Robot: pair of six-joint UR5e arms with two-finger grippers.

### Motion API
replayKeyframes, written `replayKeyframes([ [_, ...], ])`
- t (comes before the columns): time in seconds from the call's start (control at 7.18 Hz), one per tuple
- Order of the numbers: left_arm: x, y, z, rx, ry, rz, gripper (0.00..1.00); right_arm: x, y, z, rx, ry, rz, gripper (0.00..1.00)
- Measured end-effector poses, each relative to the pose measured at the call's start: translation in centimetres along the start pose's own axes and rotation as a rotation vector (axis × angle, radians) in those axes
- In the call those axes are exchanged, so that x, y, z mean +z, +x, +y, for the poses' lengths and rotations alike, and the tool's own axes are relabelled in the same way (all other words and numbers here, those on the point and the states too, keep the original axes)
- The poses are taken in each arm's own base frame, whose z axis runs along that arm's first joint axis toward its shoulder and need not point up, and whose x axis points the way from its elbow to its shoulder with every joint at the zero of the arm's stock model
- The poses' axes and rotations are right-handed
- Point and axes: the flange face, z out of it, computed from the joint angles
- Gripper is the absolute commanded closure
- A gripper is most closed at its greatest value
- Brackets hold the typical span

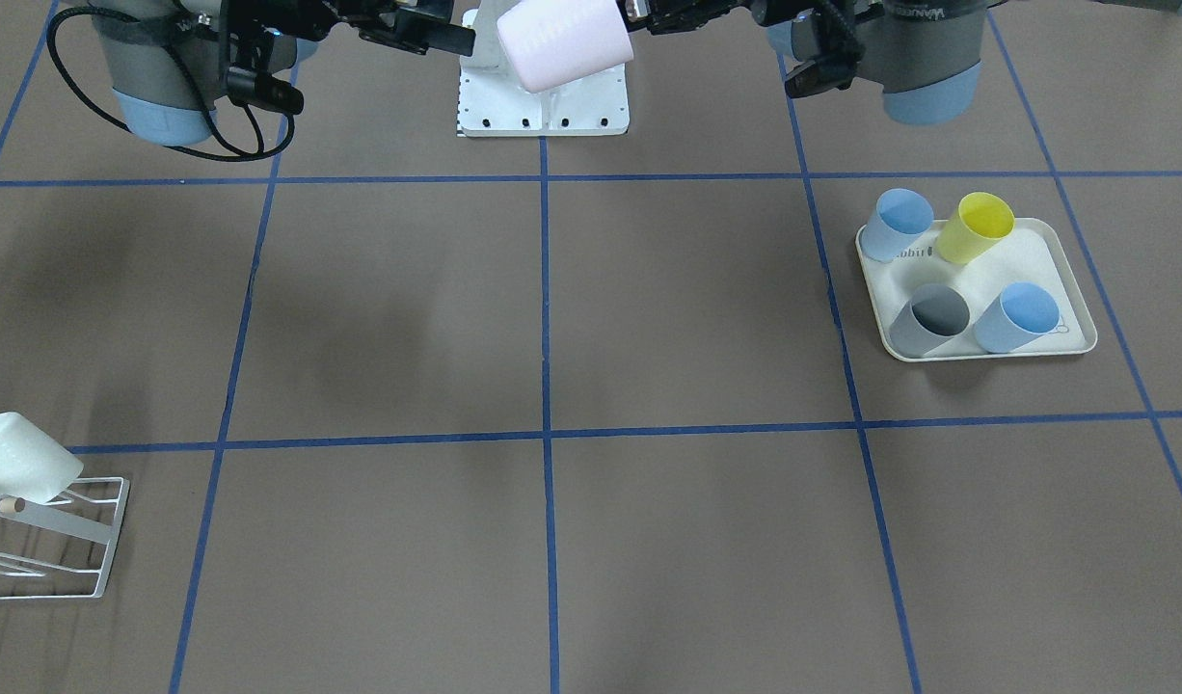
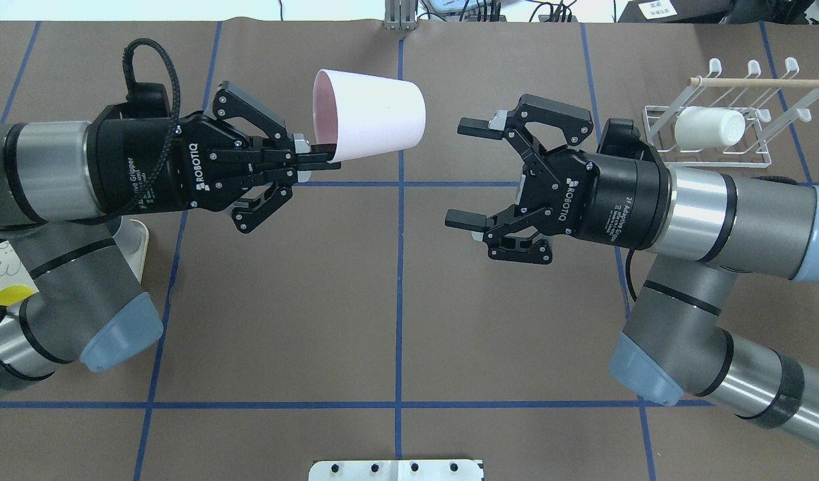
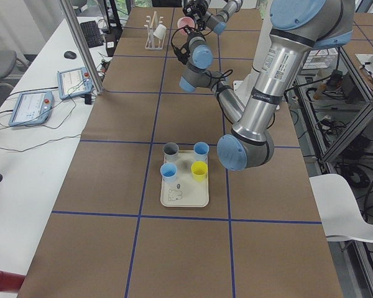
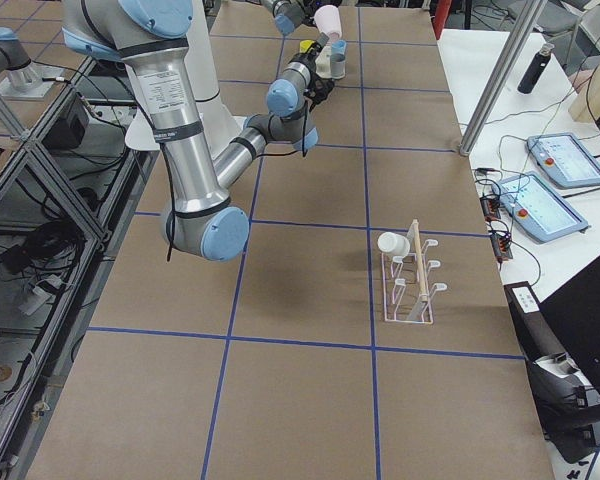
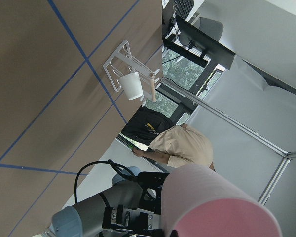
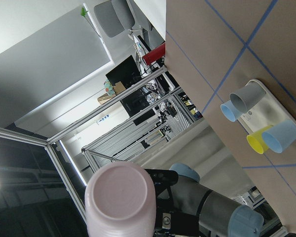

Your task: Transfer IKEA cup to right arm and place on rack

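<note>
- "ROBOTIQ" is printed in white on both the left hand (image 2: 316, 157) and the right hand (image 2: 466, 172). The right one also carries smaller lettering that starts "2F Adaptive".
- The cream tray (image 1: 1044, 253) has small print partly hidden by a cup; only "abbit" can be read.
- There are six cups in all: one in the air, one on the rack and four on the tray.
- The pink cup (image 2: 373, 123) is plain, pale and tapered. It lies sideways in the air over the middle of the bench (image 1: 687, 308), between the two hands.
- Its open mouth faces the left hand, which is clamped on its rim, and its base points at the right hand.
- The right hand's fingers are spread wide apart, clear of the pink cup.
- The white wire rack (image 2: 750, 82), with one wooden dowel, stands at the bench's right end near the far edge. A white cup (image 2: 707, 128) sits tilted on it.
- On the tray, toward the bench's left end, stand a first light-blue cup (image 1: 897, 224), a yellow cup (image 1: 975, 227), a grey cup (image 1: 930, 319) and a second light-blue cup (image 1: 1017, 318).
</note>
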Motion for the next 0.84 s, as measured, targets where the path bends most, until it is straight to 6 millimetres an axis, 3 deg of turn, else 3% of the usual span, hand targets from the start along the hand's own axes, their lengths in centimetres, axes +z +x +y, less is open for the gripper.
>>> replayKeyframes([
  [0.84, 2.0, -2.3, 1.6, -0.038, -0.052, -0.033, 1.00, 0.6, 0.2, 0.3, 0.007, -0.010, -0.012, 0.01],
])
